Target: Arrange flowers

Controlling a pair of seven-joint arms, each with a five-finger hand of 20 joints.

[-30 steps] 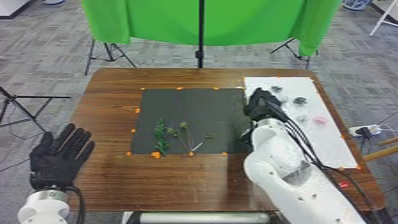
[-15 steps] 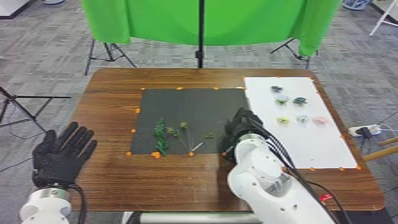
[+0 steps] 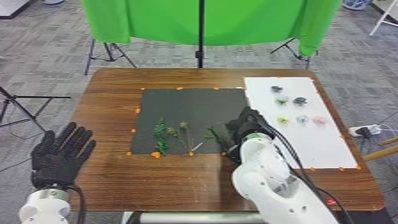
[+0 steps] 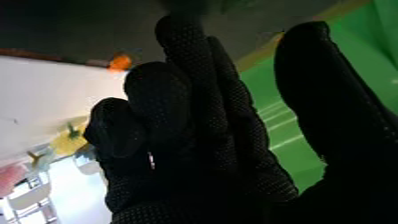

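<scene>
In the head view, my right hand [image 3: 247, 125] is over the black mat's right edge. A short green sprig [image 3: 213, 134] is just left of it; whether they touch I cannot tell. Farther left on the mat lie a long leafy green stem [image 3: 161, 136] and thin stems with small tops [image 3: 184, 132]. The flower heads are on the white sheet: yellow [image 3: 283, 120], pale blue [image 3: 302, 119], pink [image 3: 320, 120] and several darker ones [image 3: 299, 101]. My left hand [image 3: 62, 155] is open at the table's left edge. In the right wrist view, my right hand [image 4: 209, 115] has its thumb apart from mostly straight fingers.
The black mat [image 3: 182, 102] and the white sheet [image 3: 315, 150] lie side by side, with orange tape along their edges. A small white stick [image 3: 196, 147] lies on the mat near its front. Behind the brown table [image 3: 169, 180] hangs a green cloth [image 3: 258, 25].
My right hand has come from over the white sheet back toward the robot and left, then shifted slightly right. More of the short sprig shows beside it. The left hand has barely moved.
</scene>
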